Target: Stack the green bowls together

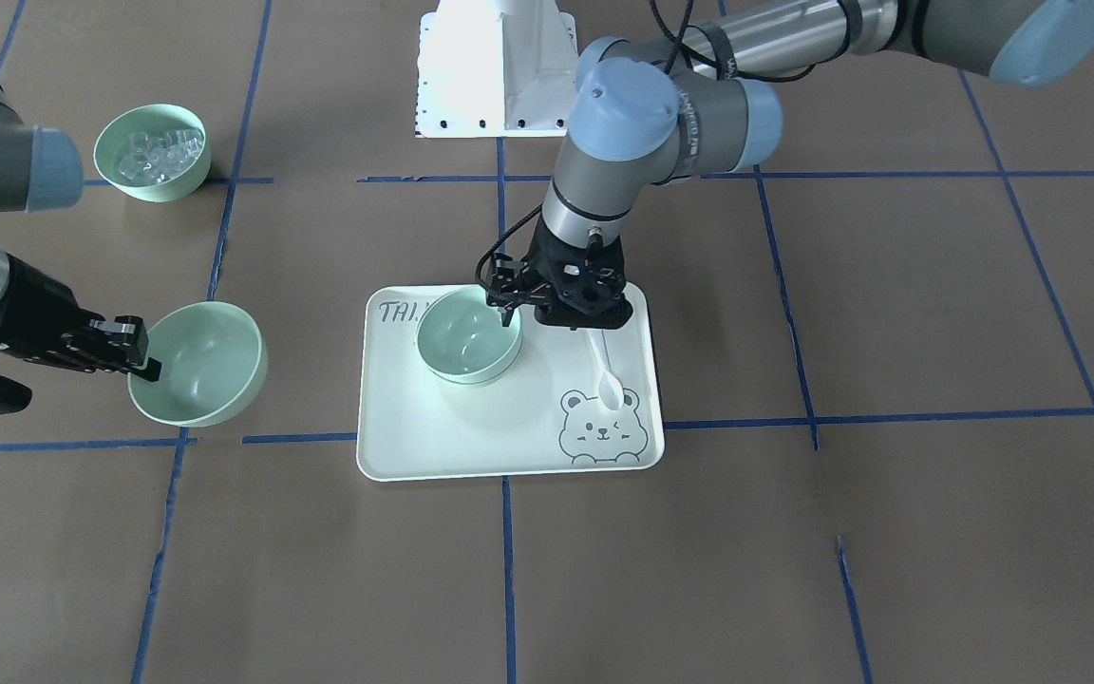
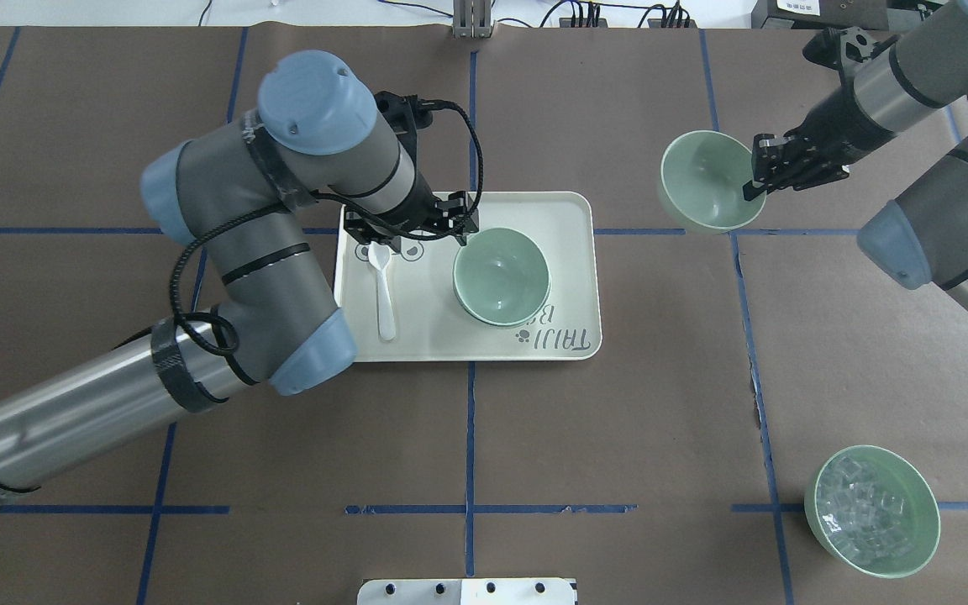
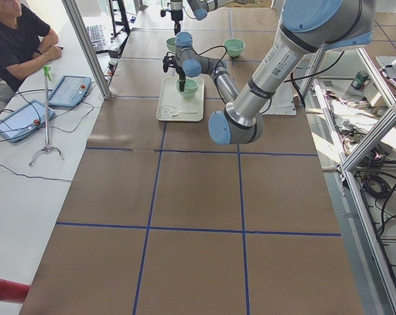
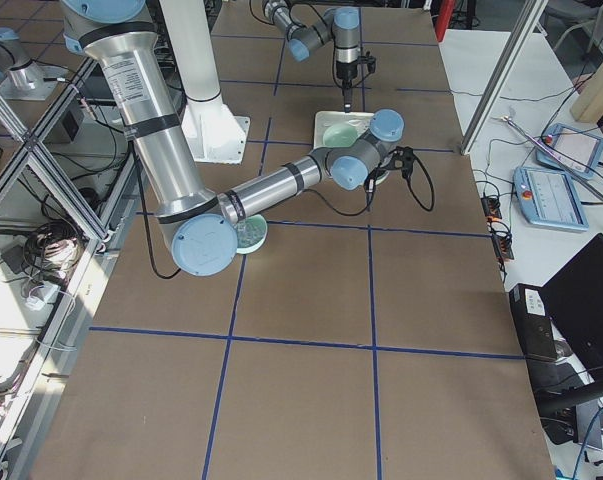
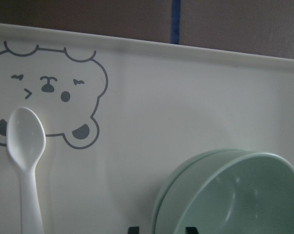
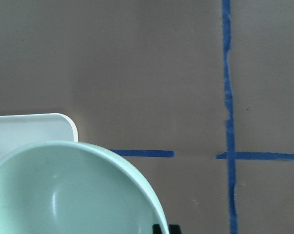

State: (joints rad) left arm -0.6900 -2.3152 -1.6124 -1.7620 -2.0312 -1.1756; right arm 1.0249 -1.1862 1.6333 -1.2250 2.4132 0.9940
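Two pale green bowls (image 2: pixel 501 276) sit nested on the cream bear tray (image 2: pixel 568 210); the left wrist view shows both rims (image 5: pixel 229 195). My left gripper (image 2: pixel 460 228) is open, its fingers above the nested bowls' rim on the side toward the bear drawing (image 5: pixel 160 229). My right gripper (image 2: pixel 753 181) is shut on the rim of a third green bowl (image 2: pixel 707 181) and holds it tilted, to the tray's right in the overhead view. This bowl (image 1: pixel 198 361) also fills the lower left of the right wrist view (image 6: pixel 64 195).
A white plastic spoon (image 2: pixel 383 286) lies on the tray next to the bear drawing. A same-coloured bowl with clear cubes (image 2: pixel 872 511) stands near the robot's right side. The robot's white base plate (image 2: pixel 467 591) is at the near edge. Blue tape lines cross the brown table.
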